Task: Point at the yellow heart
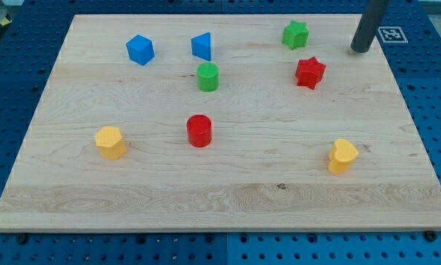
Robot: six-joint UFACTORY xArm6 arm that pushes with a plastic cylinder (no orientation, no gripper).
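The yellow heart [342,155] lies near the view's lower right of the wooden board [220,213]. My tip [361,49] rests on the board at the view's top right, far above the heart and slightly to its right. The red star [310,72] is the block closest to my tip, to its lower left. The green star [296,34] sits to the left of my tip. No block touches my tip.
A yellow pentagon-like block [110,141] sits at the view's left. A red cylinder [199,130] and a green cylinder [207,76] stand near the middle. A blue cube and a blue triangle [202,46] lie at the top left.
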